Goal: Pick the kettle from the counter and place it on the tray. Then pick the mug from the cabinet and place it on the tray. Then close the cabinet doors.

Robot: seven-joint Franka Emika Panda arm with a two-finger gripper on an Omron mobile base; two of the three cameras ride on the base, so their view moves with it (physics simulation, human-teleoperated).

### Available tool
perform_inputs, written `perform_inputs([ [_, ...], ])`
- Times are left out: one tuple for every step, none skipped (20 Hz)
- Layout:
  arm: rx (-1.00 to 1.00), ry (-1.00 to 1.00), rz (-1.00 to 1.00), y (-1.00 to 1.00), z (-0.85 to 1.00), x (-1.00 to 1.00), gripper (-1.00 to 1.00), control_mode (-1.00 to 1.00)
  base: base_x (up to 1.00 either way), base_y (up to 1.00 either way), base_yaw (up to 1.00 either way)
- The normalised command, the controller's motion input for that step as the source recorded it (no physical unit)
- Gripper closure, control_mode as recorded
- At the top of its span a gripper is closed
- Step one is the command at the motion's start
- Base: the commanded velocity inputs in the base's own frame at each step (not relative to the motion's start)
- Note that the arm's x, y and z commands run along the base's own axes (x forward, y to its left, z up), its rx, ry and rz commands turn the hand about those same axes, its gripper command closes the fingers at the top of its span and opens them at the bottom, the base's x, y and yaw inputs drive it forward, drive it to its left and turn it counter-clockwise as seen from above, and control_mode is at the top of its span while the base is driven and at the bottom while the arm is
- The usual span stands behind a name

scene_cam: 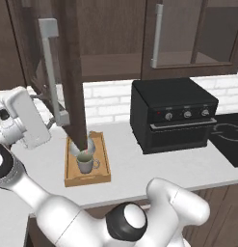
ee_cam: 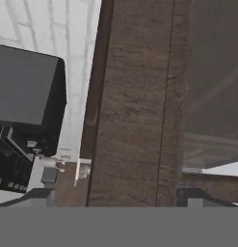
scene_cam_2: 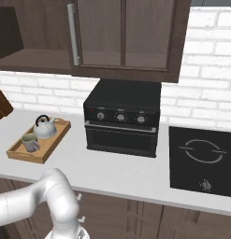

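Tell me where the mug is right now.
The mug stands in the wooden tray on the white counter, at its near end just in front of the kettle, left of the black oven.

One tray (scene_cam_2: pixel 51 140), one kettle (scene_cam_2: pixel 46 128), one mug (scene_cam_2: pixel 30 142), one oven (scene_cam_2: pixel 122 116) with three knobs, two cabinet doors (scene_cam: pixel 70 72), one hob (scene_cam_2: pixel 203 161).

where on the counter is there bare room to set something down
Bare counter runs along the front edge before the toaster oven, and between the tray and the oven. The tray is crowded: the kettle and mug fill most of it. The cooktop takes the right end.
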Motion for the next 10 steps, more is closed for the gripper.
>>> perform_inputs([
  [0.15,0.0,-0.01,-0.84,0.13,0.09,-1.0,-1.0,0.0,0.0,0.0],
  [0.15,0.0,0.0,-0.84,0.09,0.12,-1.0,-1.0,0.0,0.0,0.0],
  [0.16,0.0,0.0,-0.86,0.11,0.18,-1.0,-1.0,0.0,0.0,0.0],
  [0.16,0.0,0.0,-0.86,0.06,0.24,-1.0,-1.0,0.0,0.0,0.0],
  [0.17,0.0,0.0,-0.85,0.06,0.28,-1.0,-1.0,0.0,0.0,0.0],
  [0.15,0.0,0.0,-0.79,0.0,0.29,-1.0,-1.0,0.0,0.0,0.0],
  [0.15,0.0,0.01,-0.75,0.0,0.31,-1.0,-1.0,0.0,0.0,0.0],
  [0.15,0.0,0.04,-0.76,0.0,0.34,-1.0,-1.0,0.0,0.0,0.0],
  [0.14,0.0,0.05,-0.74,0.0,0.33,-1.0,-1.0,0.0,0.0,0.0],
  [0.15,0.0,0.05,-0.74,0.0,0.34,-1.0,-1.0,0.0,0.0,0.0],
])
